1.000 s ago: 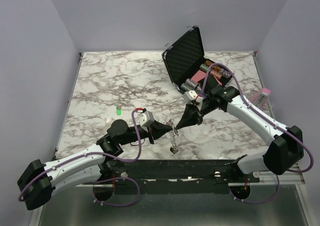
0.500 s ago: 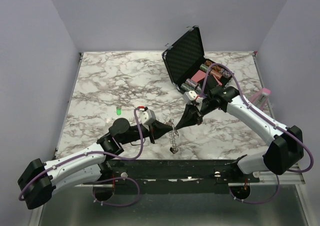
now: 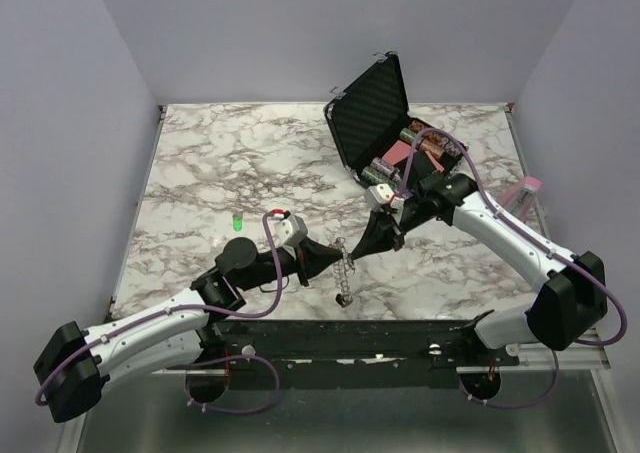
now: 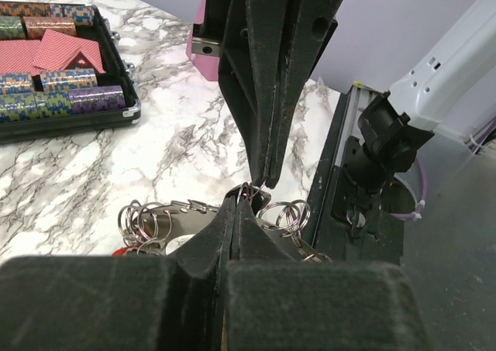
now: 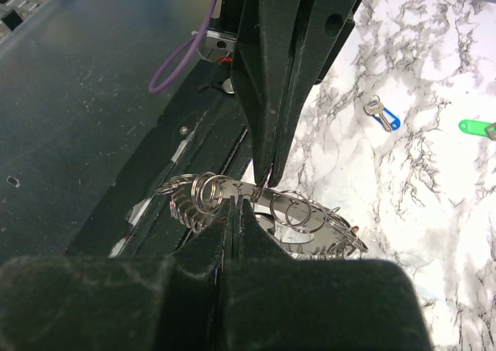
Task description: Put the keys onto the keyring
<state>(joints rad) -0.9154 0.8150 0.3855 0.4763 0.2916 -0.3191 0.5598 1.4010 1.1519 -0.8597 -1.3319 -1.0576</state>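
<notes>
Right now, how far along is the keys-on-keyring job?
Done: nothing threaded that I can see. In hand: the left gripper and right gripper both pinch the keyring, tip to tip. Left: the blue-headed key and green-headed key lie loose on the table, so threading remains.

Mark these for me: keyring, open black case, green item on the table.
keyring (image 3: 345, 271): top view, mid-chain, on the links.
black case (image 3: 368, 101): top view, on the raised lid's inner face.
green item (image 3: 237, 222): top view, on its middle.
</notes>
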